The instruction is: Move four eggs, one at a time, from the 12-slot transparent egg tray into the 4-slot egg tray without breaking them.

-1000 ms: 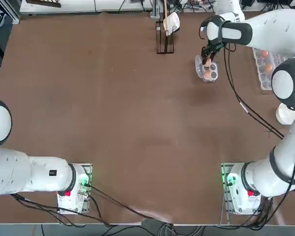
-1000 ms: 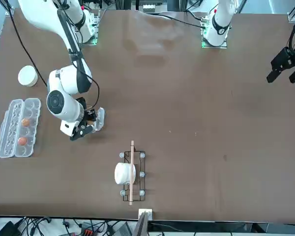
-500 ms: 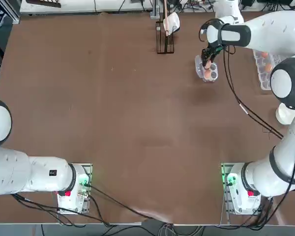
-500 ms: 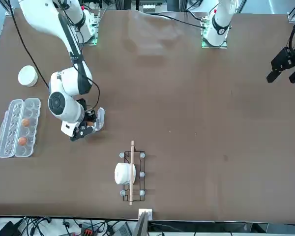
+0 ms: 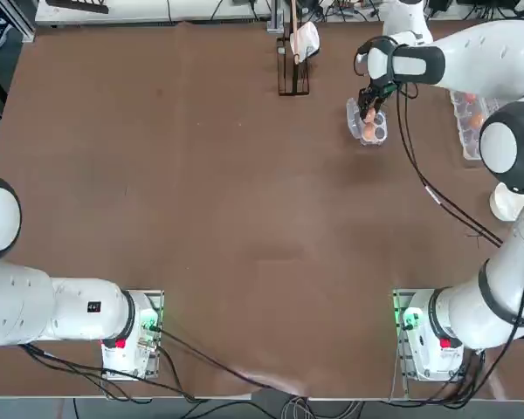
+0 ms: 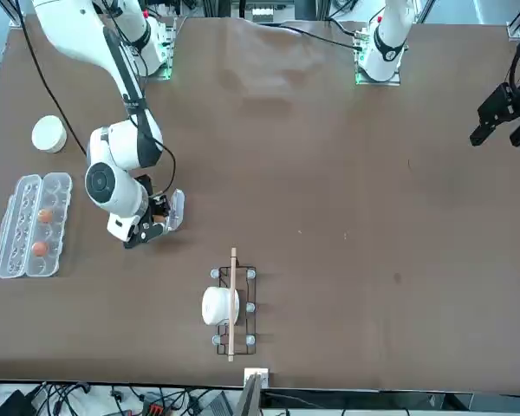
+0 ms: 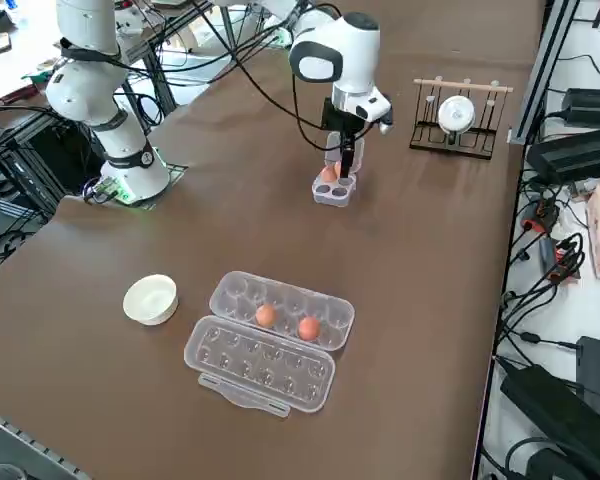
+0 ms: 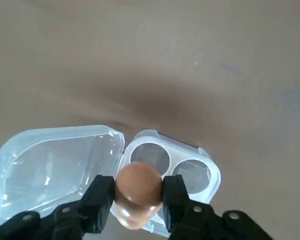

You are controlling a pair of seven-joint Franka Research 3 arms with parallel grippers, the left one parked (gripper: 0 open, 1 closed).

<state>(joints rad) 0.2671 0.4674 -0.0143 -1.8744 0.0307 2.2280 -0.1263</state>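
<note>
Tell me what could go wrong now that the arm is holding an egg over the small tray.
The right end effector is shut on an egg above the 4-slot egg tray. Squeezing harder could crack the shell. Another egg appears to sit in the slot beside it, so lowering there could knock them together. The light tray might also shift if bumped.

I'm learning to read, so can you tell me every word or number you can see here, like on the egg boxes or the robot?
No words or numbers can be read here.
Small dark label on the parked left arm: too small to read.
12-slot transparent egg tray: no writing visible.
4-slot egg tray: no writing visible.
Egg held in the right hand: no stamp visible.
White bowl: plain.
</note>
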